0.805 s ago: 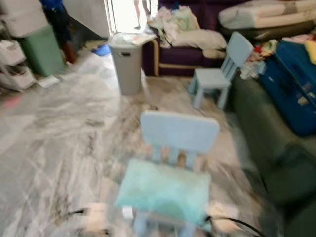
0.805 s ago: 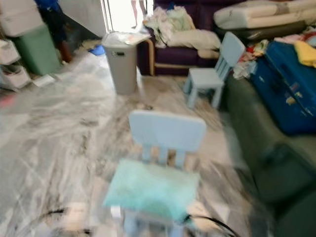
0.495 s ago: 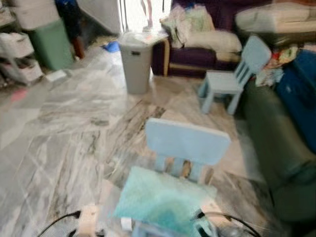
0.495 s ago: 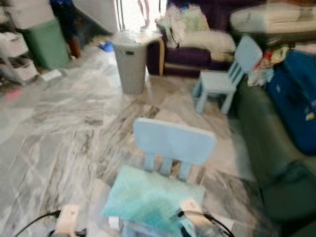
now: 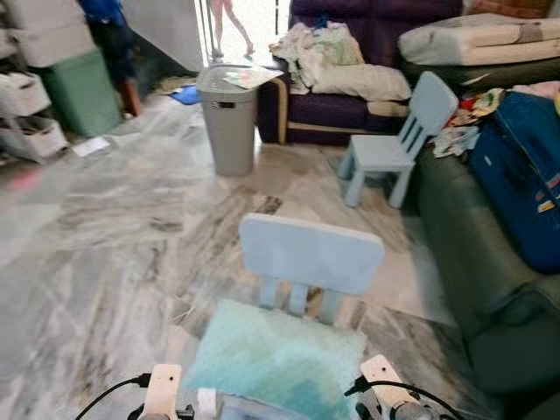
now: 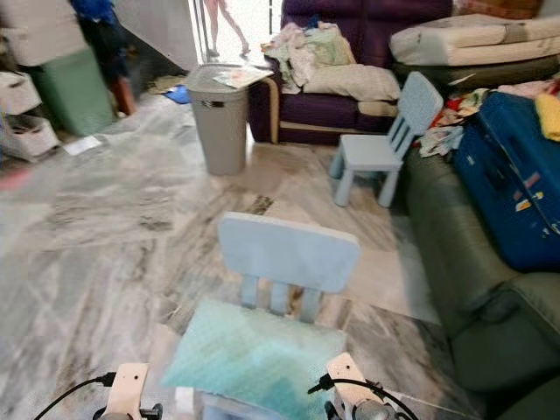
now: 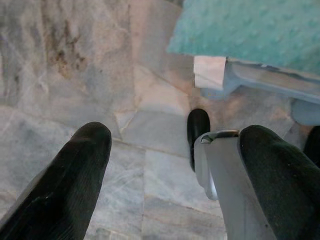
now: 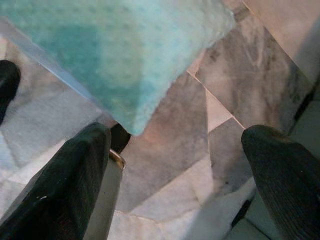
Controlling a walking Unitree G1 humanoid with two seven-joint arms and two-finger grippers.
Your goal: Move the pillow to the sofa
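Directly before the robot, one soft turquoise pillow is seen lying flat on the seat of a small pale blue plastic child's chair, whose backrest stands on the far side of it. Two such chairs are counted: the second pale blue child's chair stands farther off to the right, just beside a dark green sofa. On that sofa a large blue suitcase is laid, and a heap of clothes is piled at its far end. A second sofa, dark purple, is placed at the far side of the room and is covered with crumpled laundry and a cream cushion. One grey lidded plastic bin is set on the grey marbled floor to the left of the purple sofa.

Two end effectors are held low at the near edge of the scene. The left end effector is held released above the floor, near the pillow's near left corner. The right end effector is likewise spread wide and grasps nothing, with the pillow's near right corner just beyond its fingers.
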